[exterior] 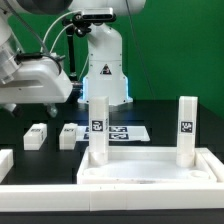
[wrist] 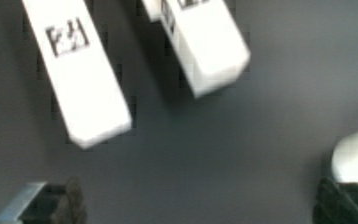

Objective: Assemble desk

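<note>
Two leg posts (exterior: 98, 128) are stood at the desk slab's (exterior: 150, 190) far corners; two loose posts (exterior: 35, 137) are left, the gripper (wrist: 197, 203) spread and empty.

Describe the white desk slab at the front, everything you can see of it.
The desk slab is white and plastic-looking, with a raised rim around a recessed middle. It lies flat on the black table, just behind the long white bar nearest the exterior camera. Two tagged white leg posts stand upright at its far corners.
</note>
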